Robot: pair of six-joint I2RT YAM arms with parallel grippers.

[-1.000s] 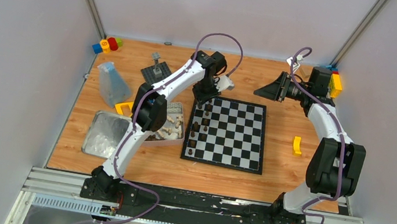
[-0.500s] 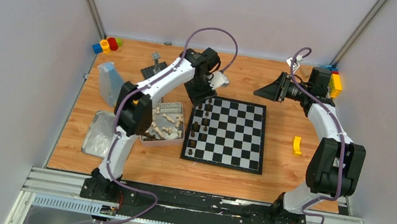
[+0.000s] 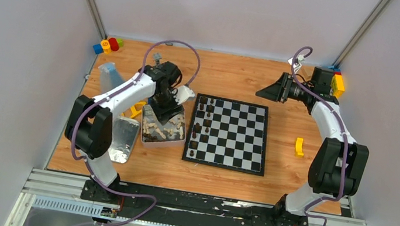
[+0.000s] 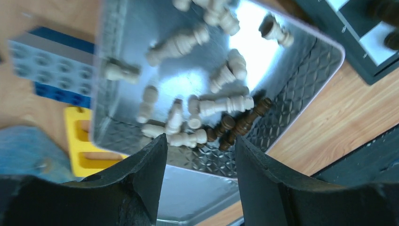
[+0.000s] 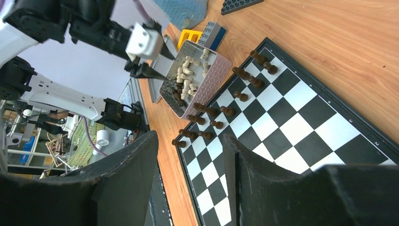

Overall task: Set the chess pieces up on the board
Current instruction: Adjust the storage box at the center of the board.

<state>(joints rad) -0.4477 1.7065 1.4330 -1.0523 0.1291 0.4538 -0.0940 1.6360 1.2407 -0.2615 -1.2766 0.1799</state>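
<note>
Dark chess pieces [image 3: 196, 128] stand on the left columns of the board [image 3: 238, 139]. The cream ones and a few dark ones lie jumbled in the metal tin [image 4: 306, 56] just beside its left edge. The left end effector [image 4: 200, 143] hovers over that tin, fingers spread with nothing between them. The right end effector [image 5: 190, 137] hangs above the desk [image 3: 239, 71] by the board's far edge, also parted and empty.

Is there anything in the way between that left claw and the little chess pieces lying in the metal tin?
Nothing visible does. The left gripper hangs open right above the tin, and the chess pieces lie uncovered on its floor, straight below the opening. Only the tin's low wall rings them.
</note>
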